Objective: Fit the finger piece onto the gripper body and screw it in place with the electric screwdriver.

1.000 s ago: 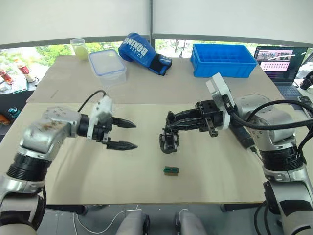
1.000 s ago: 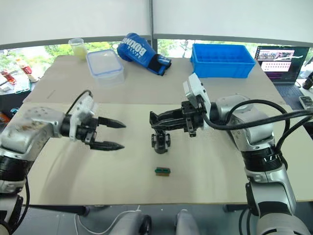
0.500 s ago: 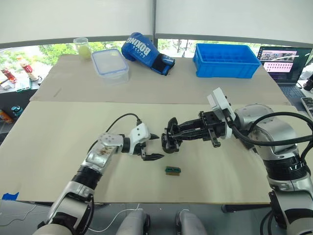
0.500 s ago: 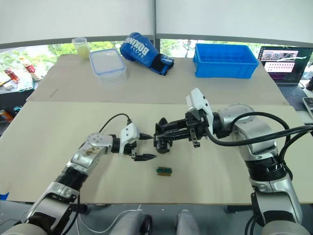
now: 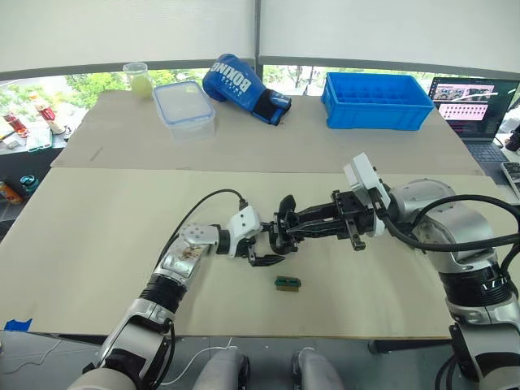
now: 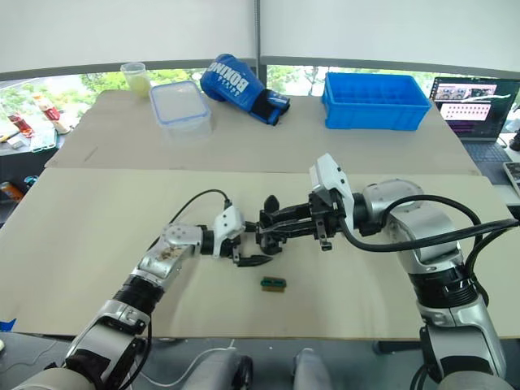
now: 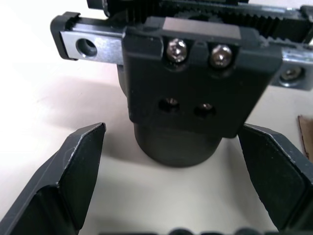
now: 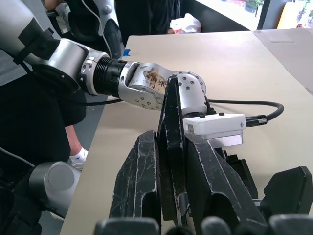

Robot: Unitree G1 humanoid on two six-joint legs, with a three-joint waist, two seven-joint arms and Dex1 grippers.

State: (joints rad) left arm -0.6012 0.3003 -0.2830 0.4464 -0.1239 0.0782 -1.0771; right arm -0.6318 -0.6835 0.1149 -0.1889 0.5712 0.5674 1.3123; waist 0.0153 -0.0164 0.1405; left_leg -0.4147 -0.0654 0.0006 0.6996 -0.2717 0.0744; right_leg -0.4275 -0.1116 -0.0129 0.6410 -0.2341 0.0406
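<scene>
Currently the right gripper (image 5: 286,234), clamped on the gripper body (image 7: 188,98), presents it mid-table; the left gripper (image 5: 264,246), jaws spread and empty, flanks its base. Next: close squarely on that base.

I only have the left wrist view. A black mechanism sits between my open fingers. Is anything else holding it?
Observer: Yes. The right hand is shut on the gripper body, clamping its pointed finger.
Operator: Anything loose near the left hand?
Observer: A small green-and-brown block lies on the table, nearer the robot than the left hand.
</scene>
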